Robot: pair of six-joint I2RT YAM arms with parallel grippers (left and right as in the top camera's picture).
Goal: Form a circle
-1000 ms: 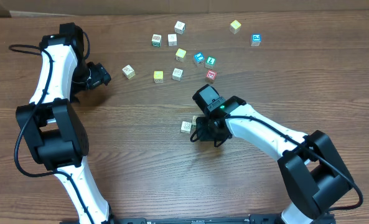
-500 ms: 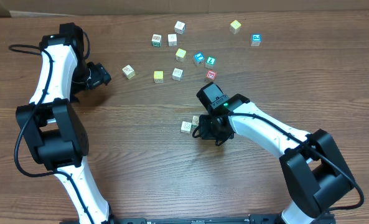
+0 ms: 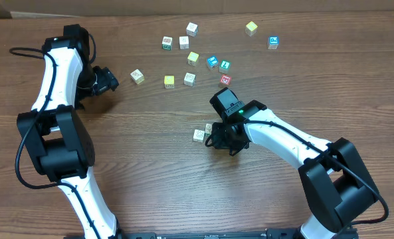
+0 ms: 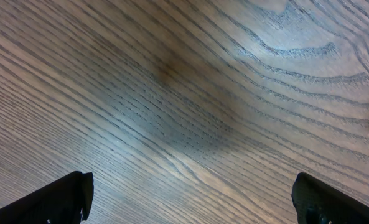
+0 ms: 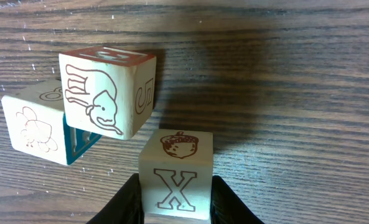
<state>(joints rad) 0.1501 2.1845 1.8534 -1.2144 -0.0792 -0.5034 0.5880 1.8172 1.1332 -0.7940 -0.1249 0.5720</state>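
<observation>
My right gripper (image 3: 217, 141) is shut on a cream cube with an X and an acorn (image 5: 175, 177), held between both fingers just above the table. Right beside it lies the circle's small clump (image 3: 203, 131). In the right wrist view this clump is a cube with a red top and an animal drawing (image 5: 103, 93), leaning on a cube with a bee and a teal side (image 5: 33, 127). The held cube stands at the animal cube's near right corner. My left gripper (image 3: 110, 79) is open at the far left over bare wood, its fingertips (image 4: 66, 199) wide apart.
Several loose cubes lie scattered across the far middle of the table. They include yellow ones (image 3: 169, 81), blue-faced ones (image 3: 212, 62), a red-faced one (image 3: 225, 80) and a cream one (image 3: 137, 76) near the left gripper. A cardboard wall runs along the far edge.
The right arm has shifted slightly right and away with the X cube still in its jaws, then held still. The left arm has not moved.
</observation>
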